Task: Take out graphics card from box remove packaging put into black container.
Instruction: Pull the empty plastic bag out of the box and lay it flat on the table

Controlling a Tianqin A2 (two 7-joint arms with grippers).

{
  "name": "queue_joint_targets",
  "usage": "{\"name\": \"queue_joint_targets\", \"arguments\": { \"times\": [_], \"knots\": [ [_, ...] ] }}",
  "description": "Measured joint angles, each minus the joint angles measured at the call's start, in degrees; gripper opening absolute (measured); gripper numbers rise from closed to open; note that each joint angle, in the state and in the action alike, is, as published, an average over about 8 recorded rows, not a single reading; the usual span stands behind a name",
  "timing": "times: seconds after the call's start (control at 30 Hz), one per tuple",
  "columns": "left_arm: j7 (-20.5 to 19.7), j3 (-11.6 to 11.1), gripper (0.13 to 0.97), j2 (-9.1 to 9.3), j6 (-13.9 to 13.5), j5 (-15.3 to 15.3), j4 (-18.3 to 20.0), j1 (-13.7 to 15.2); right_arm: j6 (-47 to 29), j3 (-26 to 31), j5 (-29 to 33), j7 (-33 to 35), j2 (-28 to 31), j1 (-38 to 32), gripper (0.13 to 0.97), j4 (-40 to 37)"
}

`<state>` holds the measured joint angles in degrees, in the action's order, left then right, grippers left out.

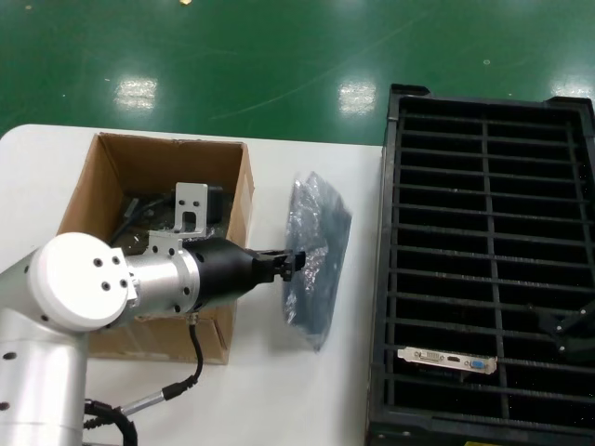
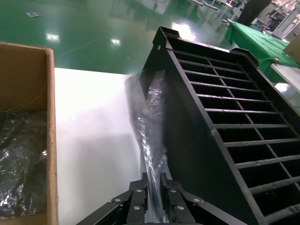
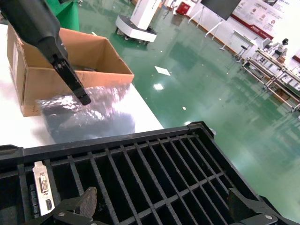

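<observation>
- While my left gripper (image 1: 296,265) pinches the bag (image 1: 318,255) upright between box (image 1: 237,200) and crate (image 1: 386,279), a card (image 1: 447,360) sits slotted.
- My right gripper (image 3: 164,206) hovers spread over the crate.

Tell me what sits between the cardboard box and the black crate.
In the head view, the packaging, held edge-up by the left gripper, hangs between the box and the black container, above bare white table.
</observation>
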<state>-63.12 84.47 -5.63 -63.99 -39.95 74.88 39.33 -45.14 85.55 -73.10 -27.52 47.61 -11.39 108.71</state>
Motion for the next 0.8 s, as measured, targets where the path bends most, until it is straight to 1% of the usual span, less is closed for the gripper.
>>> {"name": "queue_joint_targets", "arguments": {
  "times": [0.03, 0.2, 0.3, 0.33, 0.37, 0.43, 0.5, 0.6, 0.67, 0.73, 0.8],
  "knots": [
    [-0.11, 0.40, 0.178, -0.16, 0.54, -0.05, -0.65, 0.27, 0.00, 0.00, 0.00, 0.00, 0.00, 0.00, 0.966, 0.00],
    [-0.37, 2.24, 0.244, -0.91, 2.53, -0.73, -2.41, 1.17, 0.00, 0.00, 0.00, 0.00, 0.00, 0.00, 0.966, 0.00],
    [-0.34, 3.21, 0.283, -1.63, 3.12, -1.67, -1.92, 1.28, 0.00, 0.00, 0.00, 0.00, 0.00, 0.00, 0.966, 0.00],
    [-0.34, 3.46, 0.283, -1.96, 3.19, -2.08, -1.39, 1.23, 0.00, 0.00, 0.00, 0.00, 0.00, 0.00, 0.966, 0.00],
    [-0.31, 3.67, 0.305, -2.38, 3.23, -2.52, -0.61, 1.13, 0.00, 0.00, 0.00, 0.00, 0.00, 0.00, 0.966, 0.00],
    [-0.06, 3.89, 0.347, -3.41, 3.32, -3.46, 1.55, 0.81, 0.00, 0.00, 0.00, 0.00, 0.00, 0.00, 0.966, 0.00],
    [0.73, 3.91, 0.390, -4.74, 3.70, -4.46, 4.54, 0.38, 0.00, 0.00, 0.00, 0.00, 0.00, 0.00, 0.966, 0.00],
    [3.45, 3.44, 0.454, -7.11, 5.49, -5.95, 10.12, -0.40, 0.00, 0.00, 0.00, 0.00, 0.00, 0.00, 0.966, 0.00],
    [6.26, 2.68, 0.454, -8.73, 7.81, -6.94, 14.16, -1.01, 0.00, 0.00, 0.00, 0.00, 0.00, 0.00, 0.966, 0.00],
    [9.84, 1.63, 0.454, -10.30, 11.12, -7.76, 18.05, -1.80, 0.00, 0.00, 0.00, 0.00, 0.00, 0.00, 0.966, 0.00],
    [13.98, 0.38, 0.509, -11.76, 15.19, -8.33, 21.48, -2.82, 0.00, 0.00, 0.00, 0.00, 0.00, 0.00, 0.966, 0.00]
  ]
}}
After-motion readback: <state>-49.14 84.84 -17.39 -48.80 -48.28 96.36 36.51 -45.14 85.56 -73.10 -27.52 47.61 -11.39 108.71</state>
